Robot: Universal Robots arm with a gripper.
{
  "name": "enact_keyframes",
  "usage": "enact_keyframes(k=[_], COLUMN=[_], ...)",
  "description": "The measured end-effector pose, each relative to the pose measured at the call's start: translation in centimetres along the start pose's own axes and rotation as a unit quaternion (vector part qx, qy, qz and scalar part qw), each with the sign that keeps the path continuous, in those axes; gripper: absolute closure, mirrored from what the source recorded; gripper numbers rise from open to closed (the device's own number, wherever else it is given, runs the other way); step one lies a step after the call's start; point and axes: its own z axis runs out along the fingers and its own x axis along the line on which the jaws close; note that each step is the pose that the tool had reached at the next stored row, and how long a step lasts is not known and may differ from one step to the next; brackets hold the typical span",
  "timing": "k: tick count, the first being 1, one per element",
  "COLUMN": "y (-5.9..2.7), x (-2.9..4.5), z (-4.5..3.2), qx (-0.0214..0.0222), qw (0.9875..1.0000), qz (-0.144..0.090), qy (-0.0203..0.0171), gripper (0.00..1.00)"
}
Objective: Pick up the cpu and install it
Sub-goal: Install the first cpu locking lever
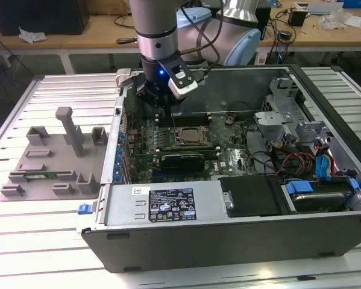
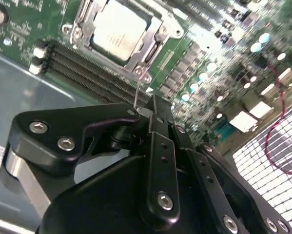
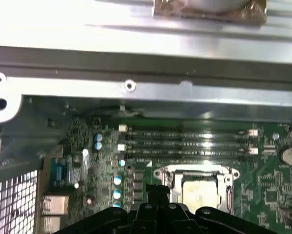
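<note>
Place: robotics lab or electronics workshop.
Work surface: slatted metal desk (image 1: 41, 241) carrying an opened computer case (image 1: 168, 241) and a grey fixture block (image 1: 53, 156).
Background: wooden desk (image 1: 90, 37) strewn with cables (image 1: 123, 21).
Machine: robot arm (image 1: 153, 24).

Ribbed alu table (image 1: 53, 90) is set in front of wooden bench (image 1: 96, 35). Black box (image 1: 41, 15) is placed on bench, exterior view's left end. Cables (image 1: 123, 21) are strewn across bench top. Area under bench is dark.

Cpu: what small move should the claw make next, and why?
Probably a small straight lift. The cpu already lies in the socket, and the claw is off it, beside the socket. A thin rod stands at its tip; moving sideways might snag it.
</note>
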Motion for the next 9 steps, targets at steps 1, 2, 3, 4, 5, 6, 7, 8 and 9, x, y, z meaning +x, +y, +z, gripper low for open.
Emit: enact_keyframes(k=[1,2,3,4,5,6,7,8,9], y=[0.0,0.01,-0.01,0.0,0.0,0.0,-0.01,-0.01,-0.01], x=[0.0,0.0,0.0,0.0,0.0,0.0,0.01,0.01,0.01], z=[0.0,0.01,0.01,0.02,0.04,0.05,0.07,0.09,0.09], qx=[-0.001,-0.0015,-0.0036,-0.0098,-0.0112,-0.0114,-0.0117,-0.0124,-0.0125], qw=[1.0,1.0,1.0,1.0,0.9999,0.9999,0.9999,0.9999,0.9998], qz=[0.0,0.0,0.0,0.001,0.001,0.001,0.001,0.002,0.002], qy=[0.0003,0.0008,0.001,0.0013,0.0027,0.0042,0.0067,0.0112,0.0126], gripper=[0.89,0.89,0.89,0.89,0.89,0.89,0.89,0.89,0.89])
